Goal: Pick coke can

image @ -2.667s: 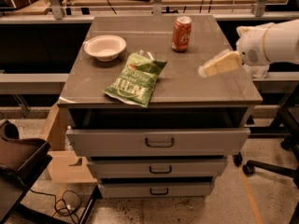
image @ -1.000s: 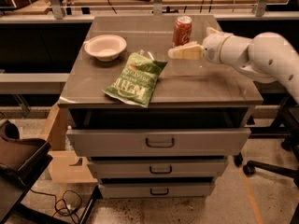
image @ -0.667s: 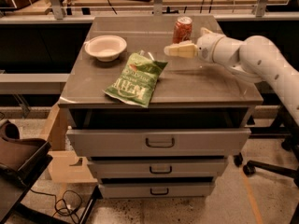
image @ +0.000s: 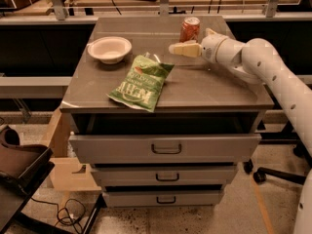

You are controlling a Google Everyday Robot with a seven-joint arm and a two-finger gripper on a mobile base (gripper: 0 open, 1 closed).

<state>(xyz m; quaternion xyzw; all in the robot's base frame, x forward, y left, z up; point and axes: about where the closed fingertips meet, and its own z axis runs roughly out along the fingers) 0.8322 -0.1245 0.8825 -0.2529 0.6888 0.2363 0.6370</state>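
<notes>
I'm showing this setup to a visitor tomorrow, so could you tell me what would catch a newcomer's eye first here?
The white robot arm stands out first. It reaches in from the right, with its gripper close in front of the red can at the back of the cabinet top. Next comes the green snack bag near the front middle, with a white bowl behind it to the left.
</notes>
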